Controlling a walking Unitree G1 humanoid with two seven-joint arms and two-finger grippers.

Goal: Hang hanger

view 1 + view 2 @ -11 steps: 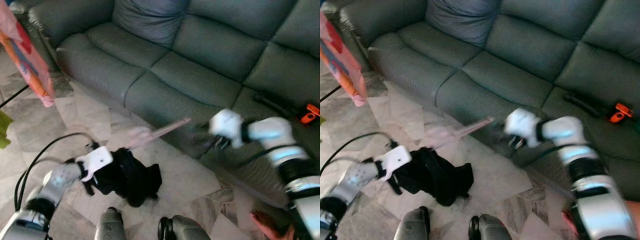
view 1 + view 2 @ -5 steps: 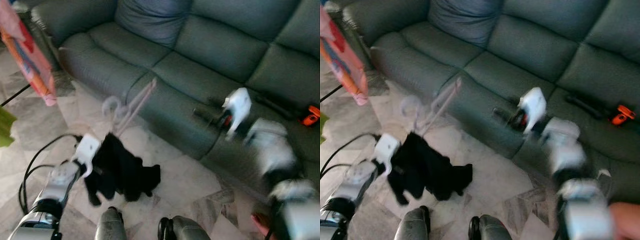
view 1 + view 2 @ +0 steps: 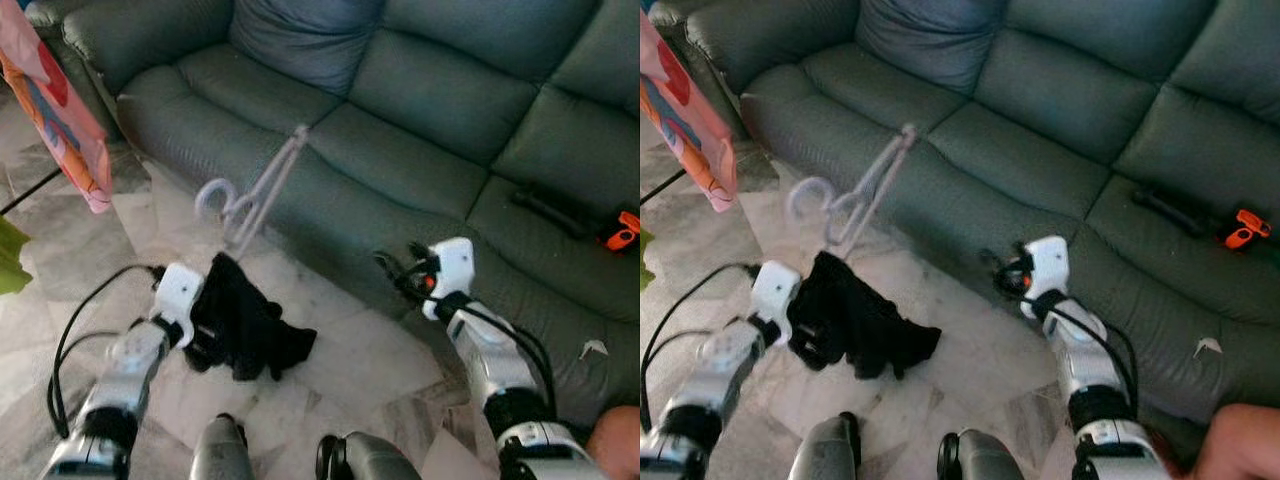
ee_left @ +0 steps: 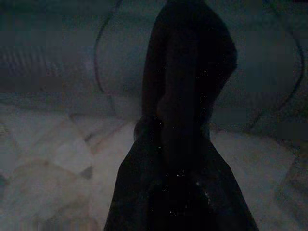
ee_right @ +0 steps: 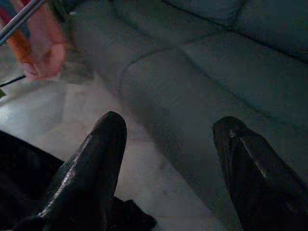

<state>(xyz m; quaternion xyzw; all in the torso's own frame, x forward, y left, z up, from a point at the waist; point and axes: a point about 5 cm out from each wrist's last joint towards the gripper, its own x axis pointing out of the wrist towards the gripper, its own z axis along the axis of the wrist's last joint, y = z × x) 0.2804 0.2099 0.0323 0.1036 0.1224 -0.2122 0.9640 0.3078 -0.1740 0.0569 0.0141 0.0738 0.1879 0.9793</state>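
Observation:
A pale pink hanger (image 3: 262,192) sticks up at a slant from a black garment (image 3: 243,318) that hangs off it above the marble floor. The hanger's hook (image 3: 212,190) is at its lower left. My left gripper (image 3: 196,338) is buried in the black garment and shut on it, and the left wrist view shows dark cloth (image 4: 185,125) close up. My right gripper (image 3: 396,273) stands open and holds nothing, in front of the sofa's front edge and to the right of the garment. Its two black fingers (image 5: 91,163) are spread wide apart.
A dark green sofa (image 3: 420,110) runs across the back, with a black object (image 3: 555,212) and an orange tool (image 3: 622,232) on its right seat. A pink and orange cloth (image 3: 60,110) hangs at the far left. A black cable (image 3: 75,320) loops by my left arm. A person's limb (image 3: 615,450) is at the bottom right.
The hanger swung from lying level between the two grippers to pointing up and back, with the garment hanging from it. My right gripper moved away from the hanger's end and dropped lower.

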